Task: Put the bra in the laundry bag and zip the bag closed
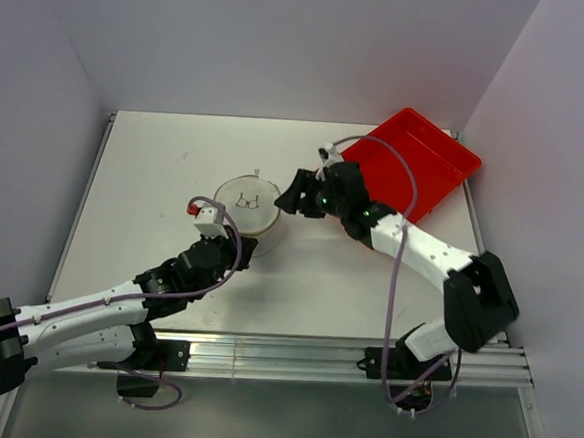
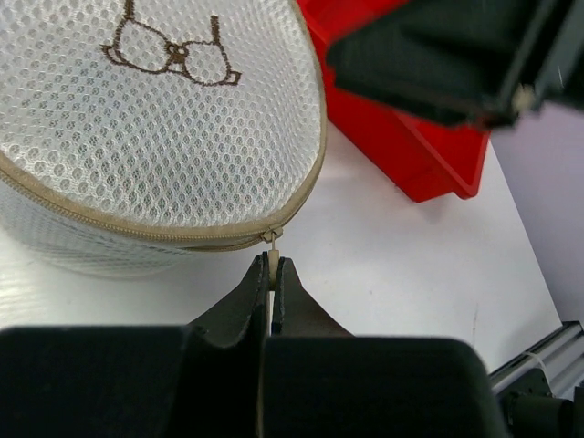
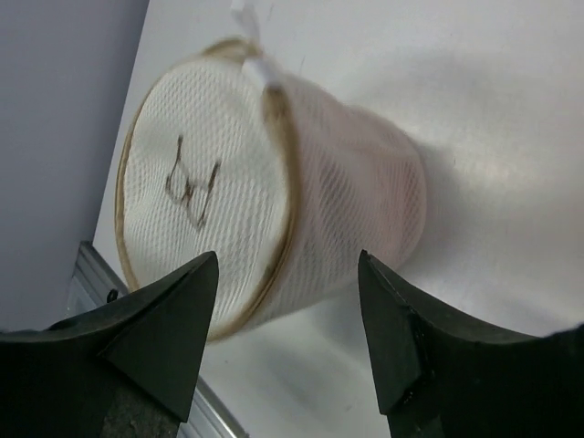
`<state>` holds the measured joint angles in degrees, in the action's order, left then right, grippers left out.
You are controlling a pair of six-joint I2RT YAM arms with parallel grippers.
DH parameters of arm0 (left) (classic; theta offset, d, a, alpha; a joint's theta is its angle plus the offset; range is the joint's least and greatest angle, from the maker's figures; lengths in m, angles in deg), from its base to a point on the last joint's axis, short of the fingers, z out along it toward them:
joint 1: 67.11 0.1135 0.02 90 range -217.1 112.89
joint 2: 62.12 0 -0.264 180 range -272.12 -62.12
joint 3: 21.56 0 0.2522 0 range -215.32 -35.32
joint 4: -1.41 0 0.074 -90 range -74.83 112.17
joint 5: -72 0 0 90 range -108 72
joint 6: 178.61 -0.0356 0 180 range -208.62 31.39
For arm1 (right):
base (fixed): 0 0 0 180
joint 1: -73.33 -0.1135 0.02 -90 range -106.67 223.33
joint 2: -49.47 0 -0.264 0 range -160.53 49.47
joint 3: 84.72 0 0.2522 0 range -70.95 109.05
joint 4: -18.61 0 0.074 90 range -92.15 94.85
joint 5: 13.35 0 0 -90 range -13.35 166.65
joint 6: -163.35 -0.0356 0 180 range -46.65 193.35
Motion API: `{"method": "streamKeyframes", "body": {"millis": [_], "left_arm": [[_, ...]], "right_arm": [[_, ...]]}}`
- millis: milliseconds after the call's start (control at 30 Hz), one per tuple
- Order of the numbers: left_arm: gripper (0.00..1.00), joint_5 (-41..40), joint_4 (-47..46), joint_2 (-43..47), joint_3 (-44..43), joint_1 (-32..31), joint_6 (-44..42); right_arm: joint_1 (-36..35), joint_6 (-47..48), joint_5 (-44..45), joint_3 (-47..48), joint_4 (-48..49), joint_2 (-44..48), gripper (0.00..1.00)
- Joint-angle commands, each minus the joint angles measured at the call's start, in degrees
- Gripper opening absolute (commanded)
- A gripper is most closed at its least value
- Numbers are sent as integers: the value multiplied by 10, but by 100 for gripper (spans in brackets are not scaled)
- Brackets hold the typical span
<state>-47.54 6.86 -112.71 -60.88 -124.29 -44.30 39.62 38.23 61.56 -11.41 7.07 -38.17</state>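
The laundry bag (image 1: 250, 208) stands upright mid-table, a white mesh cylinder with a tan zip round its lid and a small brown squiggle on top. My left gripper (image 2: 271, 266) is shut on the cream zip pull (image 2: 271, 248) at the bag's near rim; from above the left gripper (image 1: 237, 251) sits just in front of the bag. The zip looks drawn shut along the stretch of rim I see. My right gripper (image 3: 288, 260) is open, its fingers apart from the bag's (image 3: 210, 192) right side, holding nothing. The bra is hidden.
A red plastic tray (image 1: 416, 163) lies at the back right, behind the right arm, and shows beyond the bag (image 2: 401, 151). White walls close off the left, back and right. An aluminium rail (image 1: 342, 358) runs along the near edge.
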Motion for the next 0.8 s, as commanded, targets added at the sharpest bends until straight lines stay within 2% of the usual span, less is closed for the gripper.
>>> {"method": "streamKeyframes", "body": {"millis": [0, 133, 200, 433, 567, 667, 700, 767], "left_arm": [[0, 32, -75, -23, -41, -4, -12], [0, 43, -97, -50, -51, -5, -10], [0, 50, -107, -61, -52, -5, -6], [0, 73, -122, -81, -48, -6, 9], [0, 75, -124, -85, -45, -7, 11], [0, 74, -124, -82, -45, -7, 8], [0, 73, -123, -81, -45, -7, 7], [0, 70, -119, -78, -43, -7, 4]], "right_arm": [[-31, -34, 39, -90, 72, 112, 70], [-55, -79, 53, -191, 120, 174, 68], [-67, -101, 56, -206, 141, 191, 67], [-77, -116, 52, -186, 163, 163, 65], [-77, -118, 45, -169, 170, 139, 60], [-77, -123, 47, -164, 168, 122, 49], [-77, -124, 52, -166, 171, 121, 40], [-77, -123, 58, -164, 168, 120, 28]]}}
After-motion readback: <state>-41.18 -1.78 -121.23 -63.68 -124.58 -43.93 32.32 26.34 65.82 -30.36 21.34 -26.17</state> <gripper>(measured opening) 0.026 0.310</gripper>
